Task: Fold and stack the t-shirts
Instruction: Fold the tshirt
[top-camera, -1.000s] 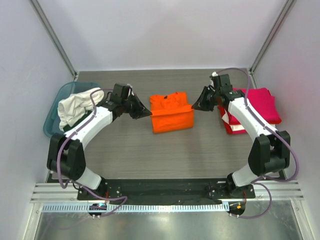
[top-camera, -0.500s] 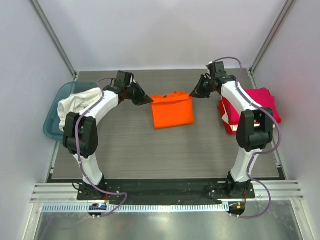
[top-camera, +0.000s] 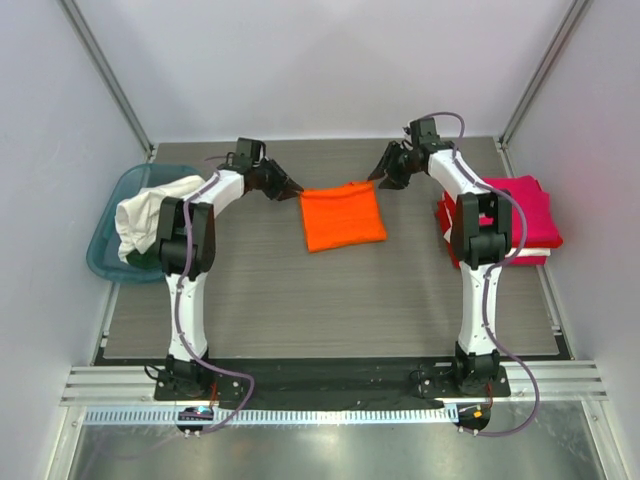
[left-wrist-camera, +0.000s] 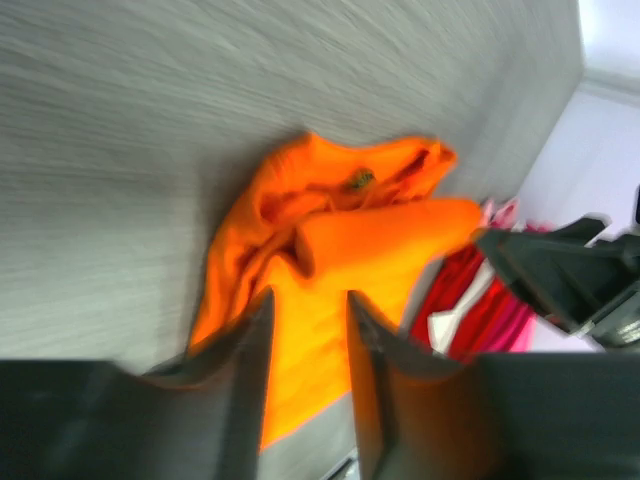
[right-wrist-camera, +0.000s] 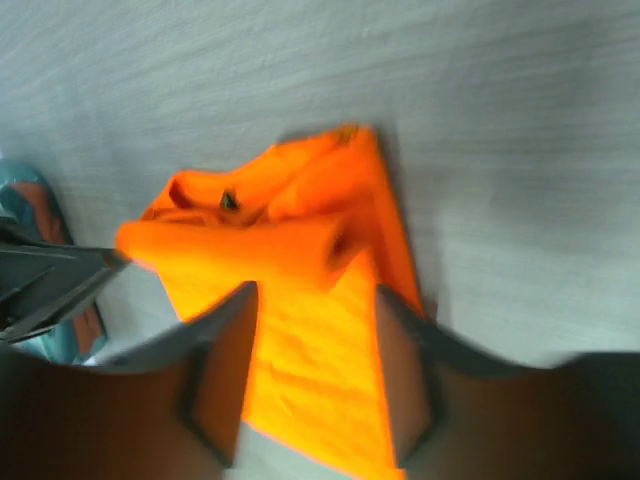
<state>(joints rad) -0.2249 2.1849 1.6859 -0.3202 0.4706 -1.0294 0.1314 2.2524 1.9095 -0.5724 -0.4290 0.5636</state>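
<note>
The orange t-shirt (top-camera: 343, 217) lies folded into a rectangle at the middle of the table. My left gripper (top-camera: 293, 192) is at its far left corner and my right gripper (top-camera: 378, 181) at its far right corner. In the left wrist view the left gripper (left-wrist-camera: 308, 300) has its jaws apart over the orange cloth (left-wrist-camera: 330, 250). The right gripper (right-wrist-camera: 315, 292) also shows parted jaws over the cloth (right-wrist-camera: 300, 340), whose folded edge is rolled. A magenta-red t-shirt (top-camera: 520, 208) tops a stack at the right. A white t-shirt (top-camera: 150, 215) hangs out of the tub.
The teal tub (top-camera: 105, 250) stands at the table's left edge. The stack at the right shows red and white layers (top-camera: 452, 240) near the right arm's links. Grey walls and metal posts close the far side. The arm bases are at the near edge.
Both grippers carried the orange shirt's near edge toward the far side, folding it in half. Their jaws, shut on the cloth before, now stand apart.
</note>
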